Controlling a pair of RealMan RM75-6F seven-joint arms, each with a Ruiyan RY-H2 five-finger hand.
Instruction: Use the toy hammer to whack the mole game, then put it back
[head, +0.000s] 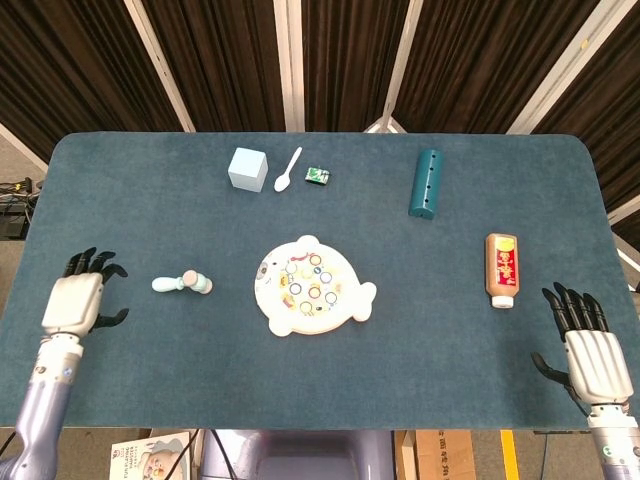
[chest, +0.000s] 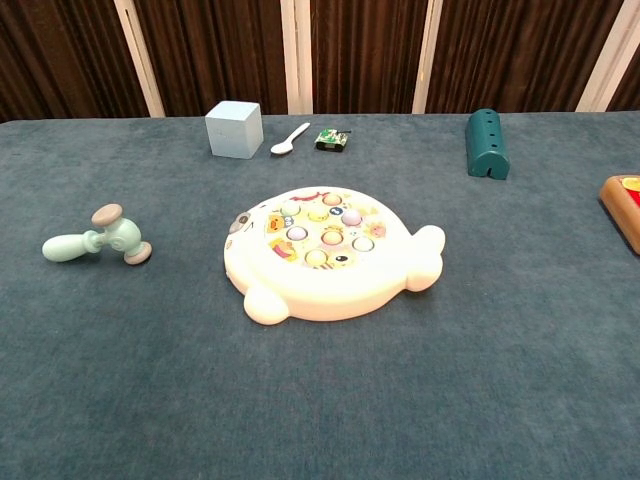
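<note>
Counting one toy hammer (head: 181, 284), one mole game (head: 311, 286)

Bottle (chest: 624, 205) cut by chest view's right edge; small green item (head: 318, 176) unreadable.

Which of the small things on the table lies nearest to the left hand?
The toy hammer, just right of the left hand; cube, spoon lie far behind.

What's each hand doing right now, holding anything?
Left hand: open, holds nothing; the mint-green toy hammer lies apart on the table.
Right hand: open, holds nothing.
</note>
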